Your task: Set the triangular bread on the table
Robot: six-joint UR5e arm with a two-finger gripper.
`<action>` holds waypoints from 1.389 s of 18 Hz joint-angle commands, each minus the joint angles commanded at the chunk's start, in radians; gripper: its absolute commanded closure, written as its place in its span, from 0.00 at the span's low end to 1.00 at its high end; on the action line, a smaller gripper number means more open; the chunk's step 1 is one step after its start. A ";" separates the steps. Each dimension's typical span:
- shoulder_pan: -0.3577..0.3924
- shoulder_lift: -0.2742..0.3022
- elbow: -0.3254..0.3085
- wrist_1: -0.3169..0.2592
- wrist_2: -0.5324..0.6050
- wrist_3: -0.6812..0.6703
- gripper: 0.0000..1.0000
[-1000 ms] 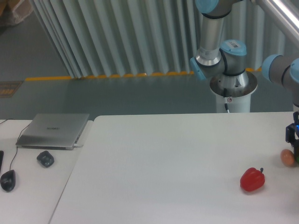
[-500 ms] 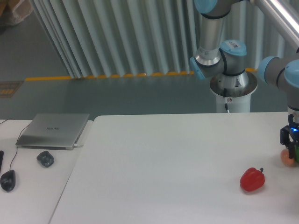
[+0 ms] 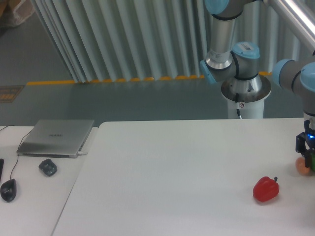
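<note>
- The pincer is hanging well above the table at the far right edge of the shot, partly cut off by the frame, so I honestly can't tell if it's spread or closed.
- A small brownish egg-shaped thing is peeking out right beside it, partly hidden.
- The triangular bread isn't showing anywhere in this view.
- A red bell pepper is sitting on the white bench, near the pincer but apart from it.
- Over on the left, a closed laptop and two mice are lying on the adjoining pale desk.
</note>
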 joint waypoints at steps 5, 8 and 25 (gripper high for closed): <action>-0.003 -0.002 0.008 0.000 -0.002 0.003 0.00; -0.003 -0.005 0.012 0.006 -0.002 0.003 0.00; -0.025 -0.017 0.015 0.017 -0.003 0.008 0.00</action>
